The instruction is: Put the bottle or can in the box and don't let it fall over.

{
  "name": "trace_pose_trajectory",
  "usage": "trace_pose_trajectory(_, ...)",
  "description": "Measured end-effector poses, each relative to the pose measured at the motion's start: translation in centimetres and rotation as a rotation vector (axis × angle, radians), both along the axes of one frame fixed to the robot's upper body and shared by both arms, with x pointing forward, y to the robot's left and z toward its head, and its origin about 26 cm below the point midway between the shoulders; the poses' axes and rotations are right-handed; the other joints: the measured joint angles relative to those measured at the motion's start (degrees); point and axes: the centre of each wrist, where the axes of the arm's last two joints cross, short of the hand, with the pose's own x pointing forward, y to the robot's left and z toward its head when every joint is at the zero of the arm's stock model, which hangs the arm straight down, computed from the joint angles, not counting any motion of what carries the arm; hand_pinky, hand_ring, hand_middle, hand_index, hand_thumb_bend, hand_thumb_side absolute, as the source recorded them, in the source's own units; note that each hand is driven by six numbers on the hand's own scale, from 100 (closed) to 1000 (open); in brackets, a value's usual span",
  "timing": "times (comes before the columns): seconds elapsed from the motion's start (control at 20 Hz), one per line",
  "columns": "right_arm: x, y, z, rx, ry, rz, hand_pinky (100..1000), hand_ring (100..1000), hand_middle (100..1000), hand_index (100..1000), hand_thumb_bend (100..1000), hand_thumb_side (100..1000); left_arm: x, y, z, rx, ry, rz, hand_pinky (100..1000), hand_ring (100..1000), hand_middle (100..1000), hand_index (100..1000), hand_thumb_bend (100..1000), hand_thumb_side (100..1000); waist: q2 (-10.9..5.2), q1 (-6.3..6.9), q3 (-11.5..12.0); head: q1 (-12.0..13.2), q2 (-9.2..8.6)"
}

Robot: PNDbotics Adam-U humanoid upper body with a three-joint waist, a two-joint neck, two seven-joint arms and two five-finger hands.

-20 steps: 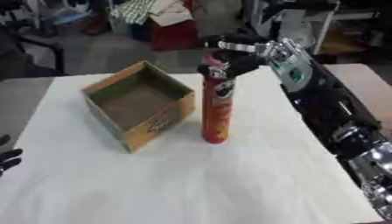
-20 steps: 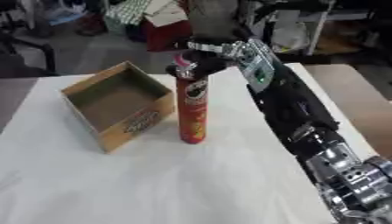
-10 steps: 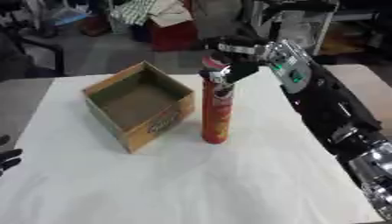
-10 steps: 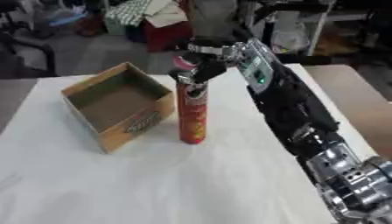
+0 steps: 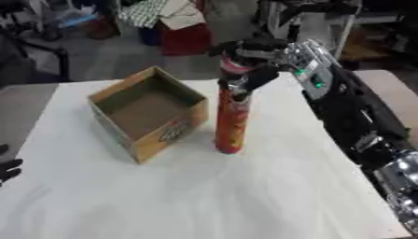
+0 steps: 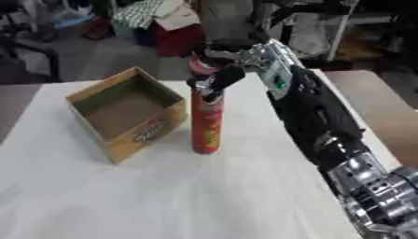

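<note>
The right hand (image 5: pixel 249 63) grasps the top of the upright can (image 5: pixel 231 119), just beside the open box (image 5: pixel 147 112). Only the left eye view shows the left hand (image 5: pixel 6 164); I cannot tell its fingers.

The right hand (image 5: pixel 249 63) has shifted its hold on the top of the can (image 5: pixel 231 116): the thumb now curls lower down the front, and the fingers close further over the cap.
</note>
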Motion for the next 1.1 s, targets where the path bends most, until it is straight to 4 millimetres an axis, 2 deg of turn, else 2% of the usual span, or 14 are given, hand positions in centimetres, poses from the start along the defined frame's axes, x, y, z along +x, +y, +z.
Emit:
trace_pose_trajectory(0.15,-0.03,0.1,0.07,-0.018,-0.009,-0.002,635,717,854,962,132,685,0.0,0.0,0.0,0.0,0.0,0.0,799,746,834,985,229,1000,-0.01,-0.01,0.1,0.0,0.0)
trace_pose_trajectory(0.2,-0.03,0.15,0.09,-0.019,-0.011,-0.001,568,662,816,926,100,636,0.0,0.0,0.0,0.0,0.0,0.0,799,746,834,985,229,1000,-0.01,-0.02,0.1,0.0,0.0)
trace_pose_trajectory(0.35,-0.03,0.53,0.06,-0.013,-0.015,0.009,431,539,714,804,100,522,0.0,0.01,0.0,0.0,0.0,0.0,799,746,834,986,229,1000,-0.03,-0.04,0.1,0.0,0.0)
trace_pose_trajectory(0.75,-0.04,0.72,-0.03,-0.001,-0.029,0.026,431,539,714,804,100,522,-0.01,0.06,0.01,0.003,0.0,0.003,799,746,834,986,229,1000,-0.03,-0.04,0.1,0.0,0.0)
trace_pose_trajectory(0.8,-0.05,0.75,-0.04,0.0,-0.03,0.028,100,327,370,476,100,318,-0.01,0.06,0.01,0.003,0.0,0.003,800,746,833,986,226,1000,-0.03,-0.04,0.1,0.0,0.0)
trace_pose_trajectory(0.85,-0.06,0.85,-0.05,0.006,-0.033,0.033,100,327,368,476,100,290,-0.01,0.05,0.01,0.003,0.0,0.003,800,746,832,986,226,1000,-0.03,-0.03,0.1,0.0,0.0)
trace_pose_trajectory(0.9,-0.1,0.87,-0.1,0.02,-0.039,0.039,100,287,333,446,100,252,-0.01,0.06,0.01,0.003,0.0,0.004,800,746,832,986,226,1000,-0.03,-0.03,0.1,-0.1,0.0)
trace_pose_trajectory(1.1,-0.29,0.78,-0.35,0.083,-0.063,0.076,100,207,262,425,100,205,-0.01,0.06,0.01,0.003,0.001,0.005,800,746,832,986,226,1000,-0.01,-0.03,0.1,-0.3,0.0)
